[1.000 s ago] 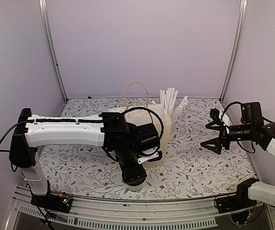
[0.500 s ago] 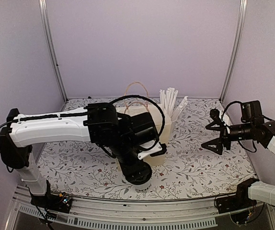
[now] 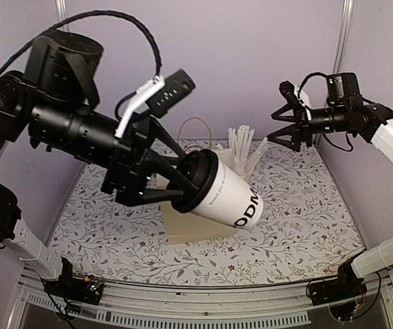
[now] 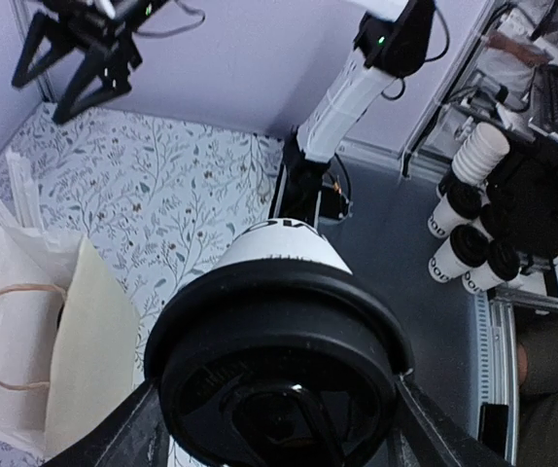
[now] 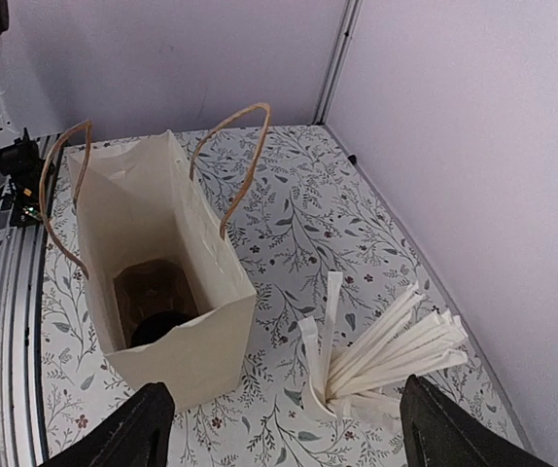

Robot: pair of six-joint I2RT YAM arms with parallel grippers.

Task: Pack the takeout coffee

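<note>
White paper cup [image 3: 227,199] hangs sideways in mid-air, up near the bag [image 3: 196,229], with the left gripper [image 3: 195,179] clamped round its black-lidded end. The right gripper [image 3: 275,113] is spread and empty over by the straws [image 3: 244,147]. I'd tip the cup upright, centre it over the bag's mouth, then lower it slowly.

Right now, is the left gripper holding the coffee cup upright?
No, the coffee cup lies tilted in the left gripper, its lid toward the wrist and its base pointing away.
</note>
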